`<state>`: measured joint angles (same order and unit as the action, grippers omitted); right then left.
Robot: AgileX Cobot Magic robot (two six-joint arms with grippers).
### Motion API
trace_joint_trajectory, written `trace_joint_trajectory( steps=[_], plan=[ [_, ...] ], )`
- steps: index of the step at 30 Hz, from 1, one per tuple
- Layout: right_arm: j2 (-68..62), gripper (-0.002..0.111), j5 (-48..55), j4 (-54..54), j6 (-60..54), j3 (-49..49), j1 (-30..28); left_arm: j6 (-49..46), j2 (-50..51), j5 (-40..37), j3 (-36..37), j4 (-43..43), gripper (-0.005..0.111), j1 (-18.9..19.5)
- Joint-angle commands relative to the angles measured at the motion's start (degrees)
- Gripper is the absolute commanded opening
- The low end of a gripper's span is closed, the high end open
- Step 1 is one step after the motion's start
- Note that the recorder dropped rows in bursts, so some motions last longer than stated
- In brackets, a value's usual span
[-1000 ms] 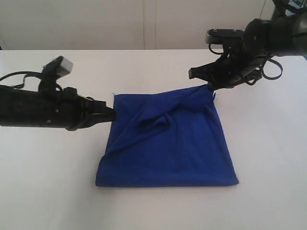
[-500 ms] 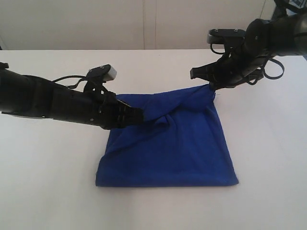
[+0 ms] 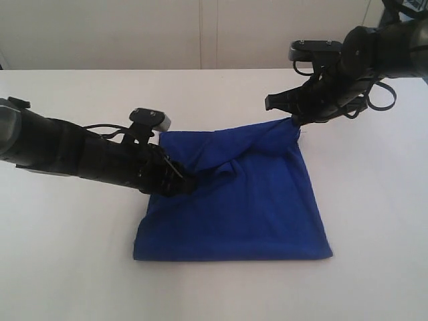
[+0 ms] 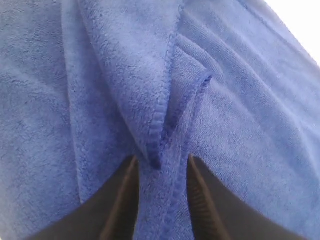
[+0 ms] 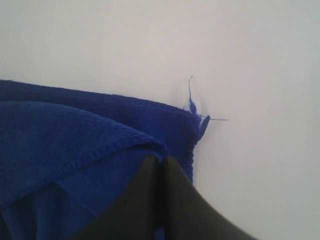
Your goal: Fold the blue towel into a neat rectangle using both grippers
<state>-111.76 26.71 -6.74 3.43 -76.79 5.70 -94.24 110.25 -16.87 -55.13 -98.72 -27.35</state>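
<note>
The blue towel (image 3: 247, 207) lies on the white table (image 3: 67, 267), with a bunched ridge running across its far half. My right gripper (image 3: 294, 120) holds the far right corner lifted off the table. In the right wrist view this gripper (image 5: 161, 160) is shut on the towel's hem (image 5: 60, 135), and a loose thread (image 5: 192, 100) sticks out at the corner. My left gripper (image 3: 187, 184) reaches in over the towel's left side. In the left wrist view it (image 4: 161, 159) is open, its jaws either side of a hemmed fold of the towel (image 4: 100, 75).
Bare white table surrounds the towel on all sides. A pale wall (image 3: 200, 33) runs behind the table's far edge. The left arm's body (image 3: 60, 150) stretches low across the table's left half.
My left arm has swung right from the towel's left edge and lowered onto the bunched fold. The right gripper and the held corner have stayed put.
</note>
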Motion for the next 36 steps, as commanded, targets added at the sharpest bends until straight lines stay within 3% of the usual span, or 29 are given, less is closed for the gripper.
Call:
trace_joint_trajectory(
  steps=[1, 13, 16, 21, 28, 33, 36],
  plan=[
    [0.29, 0.000, -0.23, 0.56, -0.27, 0.20, -0.51, -1.99, 0.09, -1.20, -0.69, -1.23, 0.039, -0.44],
    [0.29, 0.000, 0.24, 0.56, -0.27, 0.20, -0.51, -1.96, 4.67, -2.13, -5.43, -1.23, 0.037, -0.44],
    [0.29, 0.000, 0.24, 0.56, -0.27, 0.20, -0.51, -1.96, 4.74, -2.13, -5.52, -1.23, 0.028, -0.44],
    [0.29, 0.000, 1.33, 0.56, -0.27, 0.20, -0.51, -3.76, 4.74, -1.63, -5.52, -1.23, 0.000, -0.24],
    [2.53, 0.000, 5.27, 1.29, -1.14, 0.20, -0.51, -3.52, -0.49, -2.21, -5.52, -1.01, 0.000, -0.10],
    [8.36, 0.000, 9.62, 5.87, -4.94, 0.20, -0.51, 5.95, -8.86, -2.34, -5.52, 13.85, 0.000, -0.10],
    [12.75, 0.000, 14.28, 8.75, -5.07, 0.20, -0.51, 17.03, -14.41, -5.45, -5.52, 27.82, 0.000, -0.10]
  ],
)
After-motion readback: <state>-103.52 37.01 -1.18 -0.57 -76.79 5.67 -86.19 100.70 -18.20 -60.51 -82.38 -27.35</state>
